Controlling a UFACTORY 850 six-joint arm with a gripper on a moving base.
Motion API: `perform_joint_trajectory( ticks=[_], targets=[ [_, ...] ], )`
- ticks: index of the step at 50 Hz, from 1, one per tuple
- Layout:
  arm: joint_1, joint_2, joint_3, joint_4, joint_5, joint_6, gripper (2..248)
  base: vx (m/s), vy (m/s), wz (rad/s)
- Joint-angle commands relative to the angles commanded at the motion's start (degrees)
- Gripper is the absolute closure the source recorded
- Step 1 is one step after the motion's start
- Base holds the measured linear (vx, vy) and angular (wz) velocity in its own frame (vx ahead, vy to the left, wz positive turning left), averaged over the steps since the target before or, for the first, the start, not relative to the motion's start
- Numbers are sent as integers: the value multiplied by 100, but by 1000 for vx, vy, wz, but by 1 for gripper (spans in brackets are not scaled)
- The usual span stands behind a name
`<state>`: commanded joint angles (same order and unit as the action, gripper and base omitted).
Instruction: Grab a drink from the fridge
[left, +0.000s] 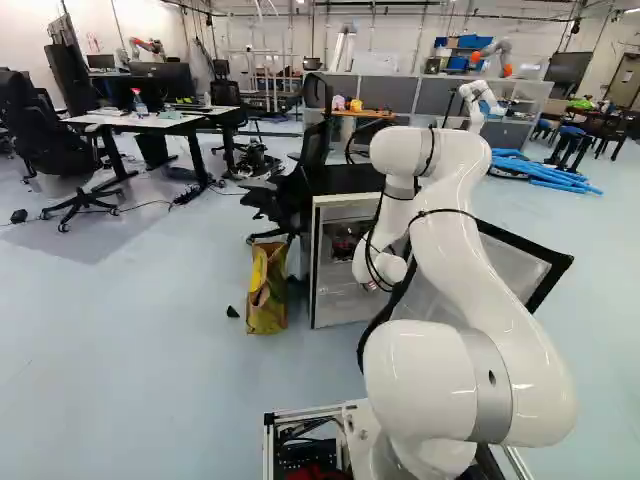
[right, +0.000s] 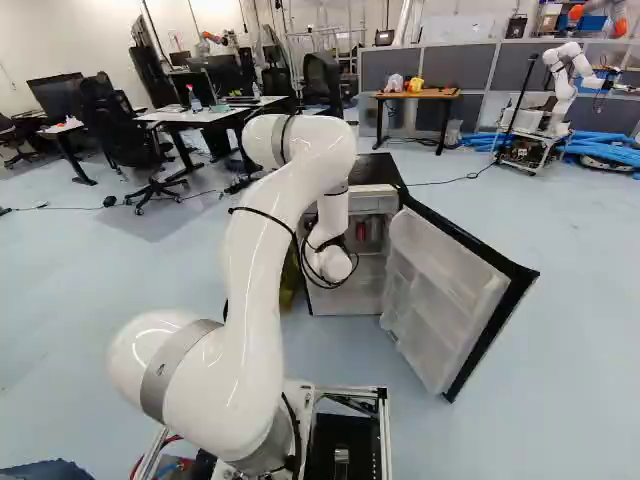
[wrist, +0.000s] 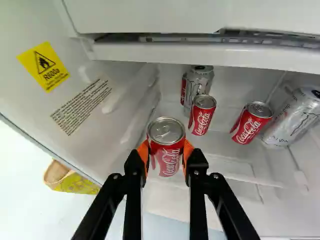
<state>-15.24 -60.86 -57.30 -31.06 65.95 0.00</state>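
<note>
In the wrist view my gripper (wrist: 167, 152) is shut on a red can (wrist: 168, 150), its orange pads against both sides. The can is upright, at the front of the fridge interior (wrist: 240, 192). Farther in stand two small red cans (wrist: 202, 116) (wrist: 251, 123), a silver can (wrist: 199, 82) with a red one partly hidden beside it, and a tilted large silver can (wrist: 294, 118). The fridge (right: 372, 168) stands with its door (right: 450, 285) open to the right. In both base views the arm's wrist (right: 330, 262) is at the fridge opening and hides the gripper.
A shelf edge (wrist: 200, 54) crosses the fridge above the cans. A yellow-green bag (left: 267, 300) stands on the floor left of the fridge, near a black chair (left: 290, 190). Desks (left: 140, 120) are at the far left; another robot (right: 562, 80) stands at the far right.
</note>
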Motion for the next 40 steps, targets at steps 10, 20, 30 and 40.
perform_joint_trajectory(
  ticks=[10, 20, 30, 40],
  targets=[
    [-44, 344, 430, 87, 0, 0, 160, 0, 0, 0],
    [-92, 697, 858, 318, 0, 0, 160, 0, 0, 0],
    [-131, 1052, 1277, 569, 0, 0, 160, 0, 0, 0],
    [-158, 1410, 1688, 827, 0, 0, 160, 0, 0, 0]
  ],
)
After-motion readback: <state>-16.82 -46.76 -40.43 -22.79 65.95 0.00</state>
